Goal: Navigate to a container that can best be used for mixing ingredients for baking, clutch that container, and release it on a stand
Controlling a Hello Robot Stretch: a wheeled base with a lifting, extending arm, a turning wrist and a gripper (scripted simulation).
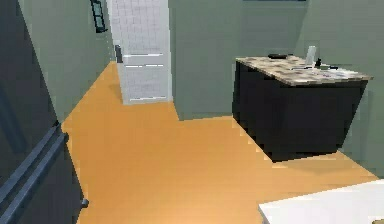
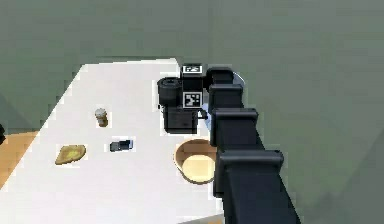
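On the white desk (image 2: 120, 85) lie a brown lump (image 2: 69, 154), a small cup (image 2: 101, 116) and a dark flat item (image 2: 120, 145). The end effector (image 2: 174, 106) hangs farther out than the tan bowl (image 2: 196, 162), which sits just beside the arm (image 2: 240, 140); I cannot tell whether it holds anything. The grasp step seems in hand, and next the arm likely needs to retract and lower to the bowl's rim.

The dark arm (image 2: 245, 160) reaches from the near edge toward the far side, with the end effector (image 2: 176, 108) at its far end, turned left.
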